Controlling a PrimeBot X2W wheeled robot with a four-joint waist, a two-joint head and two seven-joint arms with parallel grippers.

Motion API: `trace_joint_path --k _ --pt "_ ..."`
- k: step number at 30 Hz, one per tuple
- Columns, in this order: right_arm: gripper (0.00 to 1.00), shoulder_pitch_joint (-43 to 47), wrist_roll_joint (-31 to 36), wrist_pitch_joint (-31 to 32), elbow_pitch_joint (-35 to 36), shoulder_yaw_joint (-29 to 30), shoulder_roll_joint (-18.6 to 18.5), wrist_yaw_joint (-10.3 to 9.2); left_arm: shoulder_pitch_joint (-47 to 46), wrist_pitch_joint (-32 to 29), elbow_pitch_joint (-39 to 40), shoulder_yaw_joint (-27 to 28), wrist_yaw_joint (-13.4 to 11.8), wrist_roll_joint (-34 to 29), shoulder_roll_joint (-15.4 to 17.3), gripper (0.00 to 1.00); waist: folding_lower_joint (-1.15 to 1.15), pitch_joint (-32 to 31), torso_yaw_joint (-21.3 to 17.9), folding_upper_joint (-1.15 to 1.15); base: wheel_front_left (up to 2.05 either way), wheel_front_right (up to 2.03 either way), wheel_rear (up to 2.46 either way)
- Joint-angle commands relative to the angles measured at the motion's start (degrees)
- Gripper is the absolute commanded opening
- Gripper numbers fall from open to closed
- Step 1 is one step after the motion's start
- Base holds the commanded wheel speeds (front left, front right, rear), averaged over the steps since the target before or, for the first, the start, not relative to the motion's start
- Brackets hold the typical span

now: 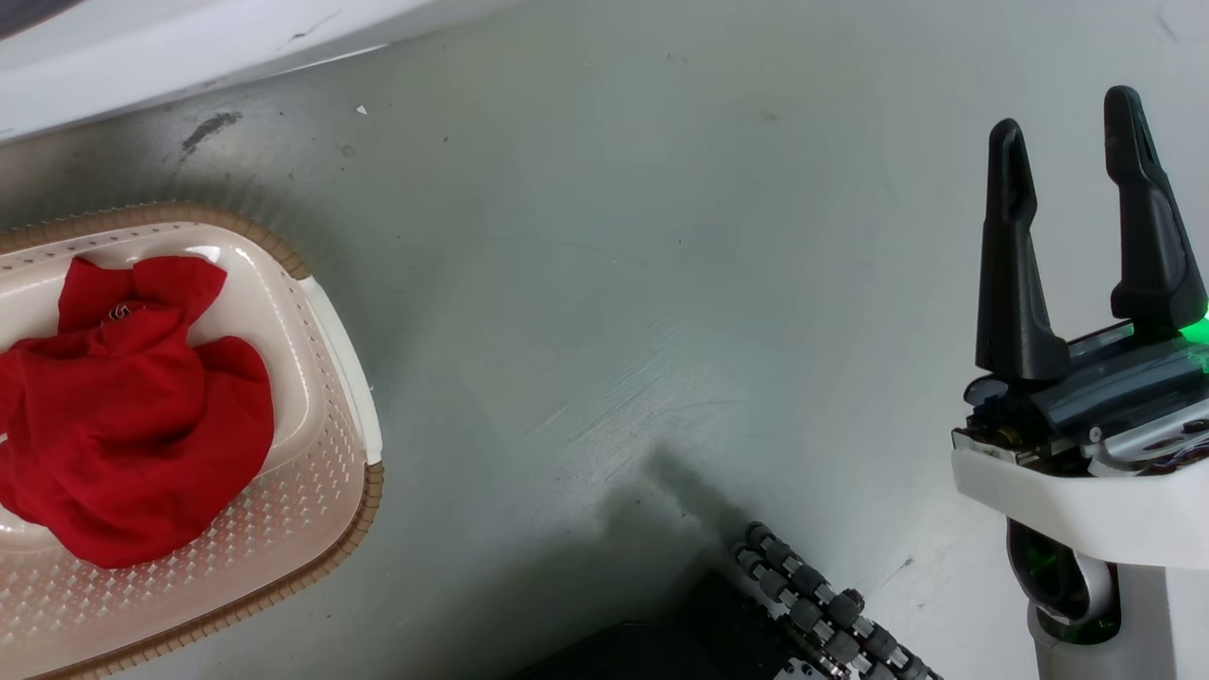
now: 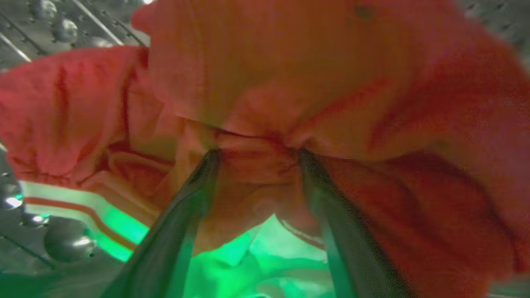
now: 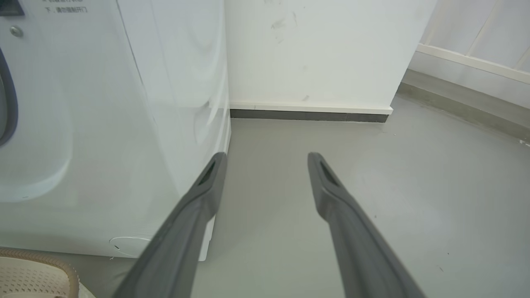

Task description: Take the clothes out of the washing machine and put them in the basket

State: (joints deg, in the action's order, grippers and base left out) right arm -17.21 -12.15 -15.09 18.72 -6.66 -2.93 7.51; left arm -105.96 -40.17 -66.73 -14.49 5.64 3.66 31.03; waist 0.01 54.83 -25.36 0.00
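Risk: left end effector (image 2: 256, 155), wide astride garment (image 2: 331, 82) at frame centre, may pinch thin fold and drop it

The right gripper (image 1: 1065, 113), two long dark plastic fingers (image 3: 194, 215) on a white moulded wrist housing (image 1: 1086, 491), stands at the lower right of the head view above a pale forearm (image 1: 1148, 614). It points up that view, slightly tilted, its jaws spread well apart with nothing between them. A small green light (image 1: 1198, 331) glows at the base of the outer finger. The left gripper (image 2: 258, 155), a like dark pair tinged green, is spread about as wide, its tips sunk into the bunched soft red fabric garment (image 2: 331, 82) filling the gap between them.
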Motion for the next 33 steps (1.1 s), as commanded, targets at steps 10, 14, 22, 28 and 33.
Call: trace_joint_path --k 10,14,22,28,33 --pt "1.0 -1.02 0.04 -0.11 -0.3 0.78 0.08 -0.04 2.66 2.77 -0.89 -2.12 0.46 0.08 -1.15 0.0 -0.01 0.78 0.75 0.0 0.0 0.0 0.0" --pt "1.0 -1.14 0.58 -0.11 -0.88 0.98 0.08 -0.04 3.5 6.75 -0.16 -2.22 0.63 0.66 -0.94 0.0 -0.01 -0.85 1.54 0.0 0.0 0.0 0.0" --pt "1.0 0.21 2.44 -0.11 -1.79 1.82 0.06 -0.04 7.79 17.14 -0.39 -0.49 0.9 4.32 -2.66 0.0 -0.01 -7.26 3.49 0.0 0.0 0.0 0.0" --pt "1.0 2.19 4.14 -0.11 -2.86 2.51 0.06 -0.04 12.82 24.22 -1.33 -0.1 1.51 7.21 -5.04 0.0 -0.01 -12.59 5.48 0.0 0.0 0.0 0.0" --pt "1.0 3.9 5.61 -0.11 -3.59 2.54 0.06 -0.04 18.59 31.11 -1.24 -0.13 1.7 10.24 -6.71 0.0 -0.01 -17.16 7.12 0.0 0.0 0.0 0.0"
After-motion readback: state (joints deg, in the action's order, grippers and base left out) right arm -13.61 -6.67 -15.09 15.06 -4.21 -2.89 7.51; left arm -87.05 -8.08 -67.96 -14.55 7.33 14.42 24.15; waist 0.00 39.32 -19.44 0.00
